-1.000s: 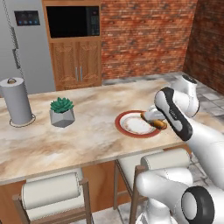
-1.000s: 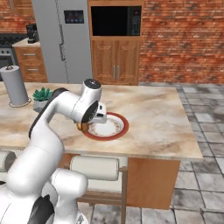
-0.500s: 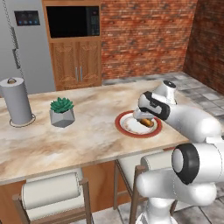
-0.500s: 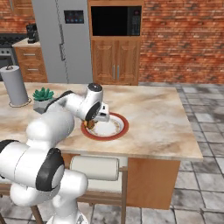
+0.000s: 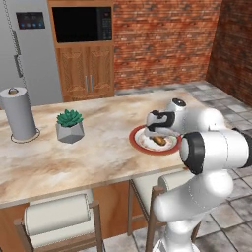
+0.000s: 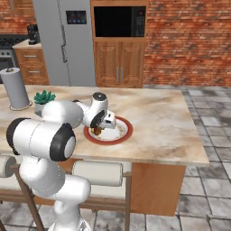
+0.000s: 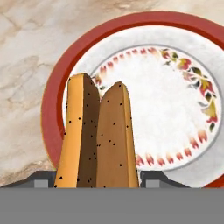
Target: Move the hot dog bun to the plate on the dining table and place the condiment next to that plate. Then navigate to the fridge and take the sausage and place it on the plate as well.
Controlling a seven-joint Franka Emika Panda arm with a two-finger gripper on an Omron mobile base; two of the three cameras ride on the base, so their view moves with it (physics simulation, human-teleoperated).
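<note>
On the table (image 5: 98, 147), L to R: paper towel roll (image 5: 18, 114) at approx 9 o'clock, small potted plant (image 5: 69, 126) beside it, then the plate (image 5: 140, 145) toward 3 o'clock. The hand (image 7: 99, 186) is over the plate w/ the hot dog bun (image 7: 97, 138) clamped between its fingers, bun above the plate's 8 o'clock rim in hand view.

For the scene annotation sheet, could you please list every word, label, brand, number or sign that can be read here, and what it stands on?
No text can be read.
Fridge display panel: pale marks, too small and blurred to read.
Plate: a painted floral ring, no lettering.
Hot dog bun: dark specks, no lettering.
</note>
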